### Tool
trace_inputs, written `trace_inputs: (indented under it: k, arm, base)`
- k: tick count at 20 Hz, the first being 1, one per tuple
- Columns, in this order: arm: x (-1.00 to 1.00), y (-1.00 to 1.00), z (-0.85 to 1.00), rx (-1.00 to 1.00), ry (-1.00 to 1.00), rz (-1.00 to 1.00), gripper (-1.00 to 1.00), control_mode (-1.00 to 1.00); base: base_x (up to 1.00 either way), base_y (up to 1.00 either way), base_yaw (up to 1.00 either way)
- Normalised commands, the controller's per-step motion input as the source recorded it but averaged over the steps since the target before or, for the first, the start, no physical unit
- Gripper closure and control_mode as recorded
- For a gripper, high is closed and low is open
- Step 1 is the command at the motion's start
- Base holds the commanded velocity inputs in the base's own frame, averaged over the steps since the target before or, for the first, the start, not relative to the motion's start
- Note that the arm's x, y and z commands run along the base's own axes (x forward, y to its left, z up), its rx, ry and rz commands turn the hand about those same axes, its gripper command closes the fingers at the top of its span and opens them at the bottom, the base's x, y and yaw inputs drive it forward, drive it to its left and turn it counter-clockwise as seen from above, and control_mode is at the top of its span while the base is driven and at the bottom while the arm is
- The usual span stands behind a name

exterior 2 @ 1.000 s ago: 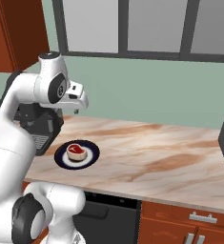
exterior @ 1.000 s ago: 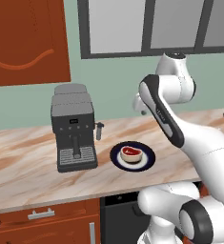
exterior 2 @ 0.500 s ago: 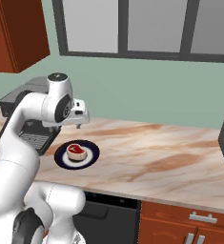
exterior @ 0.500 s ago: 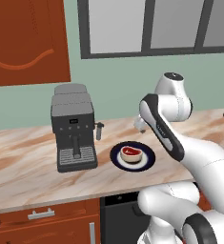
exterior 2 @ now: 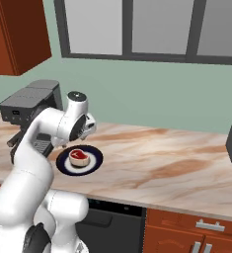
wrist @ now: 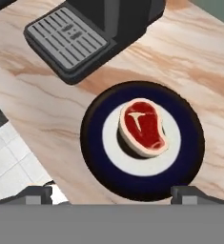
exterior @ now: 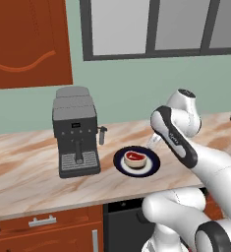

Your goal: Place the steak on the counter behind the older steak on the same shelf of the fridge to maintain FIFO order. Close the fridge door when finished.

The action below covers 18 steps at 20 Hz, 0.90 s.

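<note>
1. At 9 o'clock in the left base view we see a dark grey coffee machine [exterior: 76,132] standing on the counter [exterior: 28,172]. Its ribbed drip tray faces the front edge.
2. Just beside the machine, toward 3 o'clock, sits a dark blue plate [exterior: 136,162] with a white centre. The steak [exterior: 136,158] lies on the middle of it, red with a pale fat rim.
3. Further toward 3 o'clock the white arm bends down over the plate. In the hand view the gripper [wrist: 111,193] hangs above the steak [wrist: 142,127], and the plate [wrist: 93,143] lies under it.
4. Both finger tips [wrist: 36,193] show at 6 o'clock in the hand view, spread well apart. Nothing sits between them, so we read the jaws as wide and empty.
5. Task status: we judge the work to be at its first step. The steak is untouched on its plate, and the pick-up is not yet done.
6. Remaining steps, as we judge them: grasp the steak, carry it to the fridge, set it behind the older steak, then shut the door.
7. Surface: the counter is pink-beige marbled stone over reddish-brown cabinets.
8. Room: a pale green wall rises behind the counter, with a dark-framed window [exterior 2: 137,27] at 12 o'clock. A reddish-brown wall cabinet [exterior: 26,42] hangs at 10 o'clock.
</note>
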Motion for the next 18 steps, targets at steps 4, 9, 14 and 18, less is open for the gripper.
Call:
trace_inputs:
  k: [4, 9, 14, 18]
  arm:
    - [0.76, 0.20, -0.66, -0.04, 0.12, 0.13, -1.00, -1.00]
    - [0.73, 0.00, -0.84, -0.01, 0.07, 0.12, -1.00, -1.00]
    - [0.65, 0.02, -0.59, -0.03, 0.17, 0.06, -1.00, -1.00]
    - [-0.06, 0.04, -0.14, -0.11, 0.05, 0.01, -1.00, -1.00]
  base:
    - [0.00, 0.00, 0.00]
    - [0.00, 0.00, 0.00]
    - [0.00, 0.00, 0.00]
    - [0.00, 0.00, 0.00]
